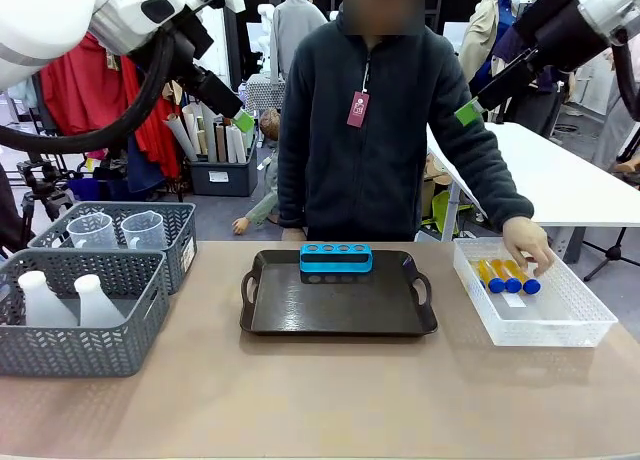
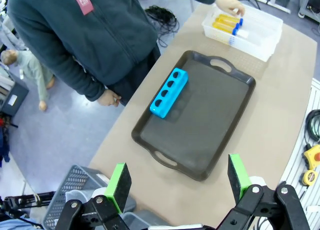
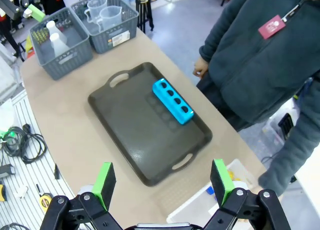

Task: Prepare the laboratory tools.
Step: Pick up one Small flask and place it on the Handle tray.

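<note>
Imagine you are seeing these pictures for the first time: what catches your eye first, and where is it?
The bright blue rack stands out, sitting empty along the far edge of the dark tray at the middle of the table. At the robot's right, the person's hand reaches into the white bin at the blue-capped orange tubes.

This looks like a robotics research workspace. The tan worktop (image 1: 300,390) stands on open grey floor. A camera tripod (image 1: 42,185) is at the left edge and a crate of rolled paper (image 1: 222,175) at upper left. In the left wrist view, loose cables (image 2: 162,17) lie at the top and an emergency-stop button (image 2: 312,155) sits at the right edge.
</note>
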Robot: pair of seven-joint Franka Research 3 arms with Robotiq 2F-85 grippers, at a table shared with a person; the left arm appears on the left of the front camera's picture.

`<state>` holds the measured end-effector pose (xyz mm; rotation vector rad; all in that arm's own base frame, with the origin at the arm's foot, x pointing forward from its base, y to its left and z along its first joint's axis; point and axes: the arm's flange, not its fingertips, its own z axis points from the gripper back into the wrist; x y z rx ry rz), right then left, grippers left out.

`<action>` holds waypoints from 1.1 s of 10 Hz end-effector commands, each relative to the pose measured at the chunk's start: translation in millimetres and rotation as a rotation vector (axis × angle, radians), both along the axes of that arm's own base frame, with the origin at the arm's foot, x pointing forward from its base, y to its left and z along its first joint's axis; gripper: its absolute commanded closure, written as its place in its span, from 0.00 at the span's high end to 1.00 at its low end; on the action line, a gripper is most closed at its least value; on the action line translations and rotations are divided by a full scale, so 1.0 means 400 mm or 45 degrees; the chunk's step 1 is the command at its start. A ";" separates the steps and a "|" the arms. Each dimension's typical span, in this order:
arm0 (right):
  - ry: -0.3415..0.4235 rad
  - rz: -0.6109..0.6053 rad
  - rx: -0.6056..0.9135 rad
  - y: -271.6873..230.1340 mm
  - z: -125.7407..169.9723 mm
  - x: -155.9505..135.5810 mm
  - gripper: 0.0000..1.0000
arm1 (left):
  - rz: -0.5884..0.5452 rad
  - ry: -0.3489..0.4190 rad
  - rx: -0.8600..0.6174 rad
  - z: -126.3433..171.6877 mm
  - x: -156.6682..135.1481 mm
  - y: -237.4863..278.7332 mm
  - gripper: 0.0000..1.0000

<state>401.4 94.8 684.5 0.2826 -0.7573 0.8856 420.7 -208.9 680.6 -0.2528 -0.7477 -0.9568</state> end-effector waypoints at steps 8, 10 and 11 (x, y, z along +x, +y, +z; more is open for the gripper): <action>-0.003 0.003 0.001 0.001 0.003 -0.002 1.00 | 0.343 0.138 0.207 0.002 -0.018 0.082 1.00; -0.003 0.003 0.001 0.001 0.003 -0.002 1.00 | 0.443 0.176 0.272 -0.021 -0.020 0.165 1.00; -0.003 0.003 0.001 0.001 0.003 -0.002 1.00 | 0.516 0.223 0.269 -0.024 -0.029 0.213 1.00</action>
